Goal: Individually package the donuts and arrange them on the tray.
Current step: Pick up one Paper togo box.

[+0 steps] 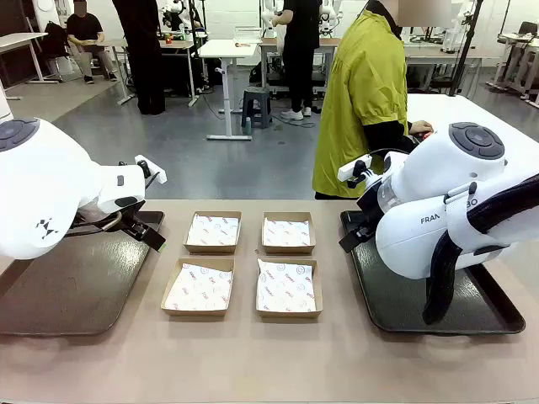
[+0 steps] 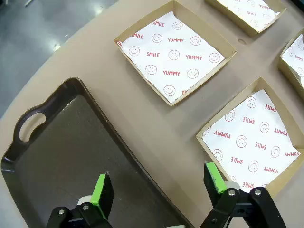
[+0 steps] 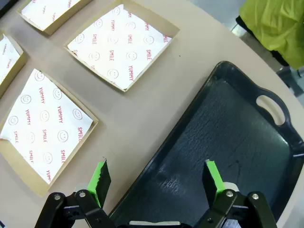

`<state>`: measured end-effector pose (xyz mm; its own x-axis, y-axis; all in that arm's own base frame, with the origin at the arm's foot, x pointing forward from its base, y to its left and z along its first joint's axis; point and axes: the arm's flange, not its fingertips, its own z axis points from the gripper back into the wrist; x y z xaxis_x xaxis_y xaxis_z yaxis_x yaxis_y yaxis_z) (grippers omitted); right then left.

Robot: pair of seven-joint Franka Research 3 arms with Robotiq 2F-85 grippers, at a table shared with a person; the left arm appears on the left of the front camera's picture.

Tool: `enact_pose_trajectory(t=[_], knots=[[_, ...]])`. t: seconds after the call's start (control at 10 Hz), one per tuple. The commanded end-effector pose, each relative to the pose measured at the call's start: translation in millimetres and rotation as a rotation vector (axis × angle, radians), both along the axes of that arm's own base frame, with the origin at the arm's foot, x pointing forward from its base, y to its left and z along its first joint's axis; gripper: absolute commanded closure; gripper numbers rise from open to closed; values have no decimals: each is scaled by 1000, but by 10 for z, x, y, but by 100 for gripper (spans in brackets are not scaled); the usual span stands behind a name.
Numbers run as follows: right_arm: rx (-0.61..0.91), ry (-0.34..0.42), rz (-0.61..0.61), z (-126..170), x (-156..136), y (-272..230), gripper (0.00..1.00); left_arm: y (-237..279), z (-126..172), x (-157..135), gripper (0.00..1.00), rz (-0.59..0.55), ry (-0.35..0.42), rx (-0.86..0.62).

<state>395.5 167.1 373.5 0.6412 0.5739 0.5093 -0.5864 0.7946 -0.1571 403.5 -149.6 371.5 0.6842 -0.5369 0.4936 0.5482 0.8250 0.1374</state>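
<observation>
Jaws of the left gripper [image 2: 156, 179] are spread wide over the edge of the left tray [image 2: 61, 156]; those of the right gripper [image 3: 156, 168] likewise over the right tray [image 3: 237, 123]. Four paper-lined boxes [image 1: 212, 249] are laid between.

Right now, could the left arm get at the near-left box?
Probably yes: the left gripper hangs open above the tray edge, next to that box, nothing but bare table between.

White rounded arms [image 1: 46, 194] carry black cable [image 1: 442, 278] and green-padded black grippers [image 2: 156, 179].
</observation>
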Motion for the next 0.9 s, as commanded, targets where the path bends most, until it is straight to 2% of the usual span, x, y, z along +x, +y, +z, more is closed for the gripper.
enact_pose_trajectory(t=[0.0,0.8], knots=[[0,0,0,0,0,0,0,-1,0,-1,0,0,0,0],[0,0,0,0,0,0,0,-1,0,-1,0,0,0,0]])
